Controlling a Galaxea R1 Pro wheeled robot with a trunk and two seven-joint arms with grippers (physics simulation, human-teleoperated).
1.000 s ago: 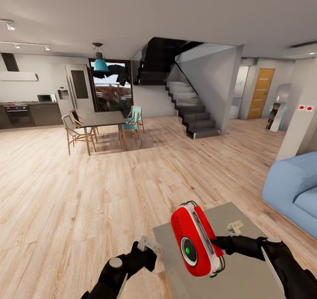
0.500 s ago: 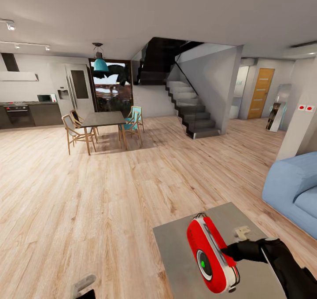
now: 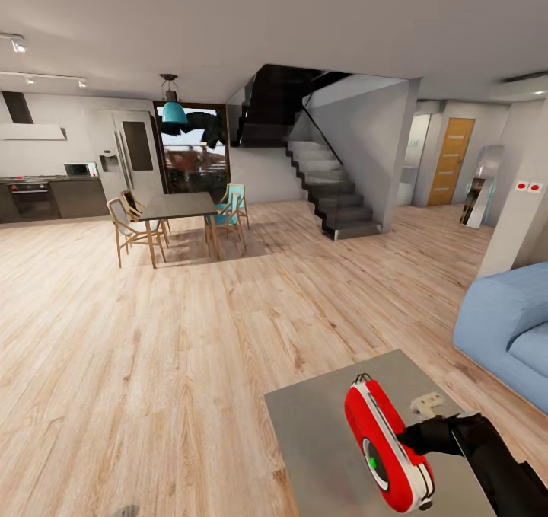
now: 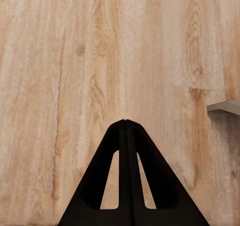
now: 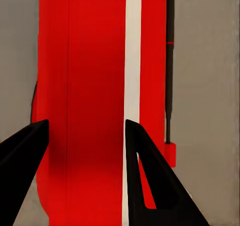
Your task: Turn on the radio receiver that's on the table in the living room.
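Rounded red radio receiver [image 3: 384,445], matte grey table [image 3: 320,426]

This is an open-plan home. A wood floor [image 3: 152,334] runs from a kitchen with an oven [image 3: 30,197] and microwave [image 3: 80,169], past a dining table [image 3: 176,205] with chairs under a teal hanging lamp [image 3: 173,110], to a staircase [image 3: 331,193] and a blue sofa [image 3: 506,330].
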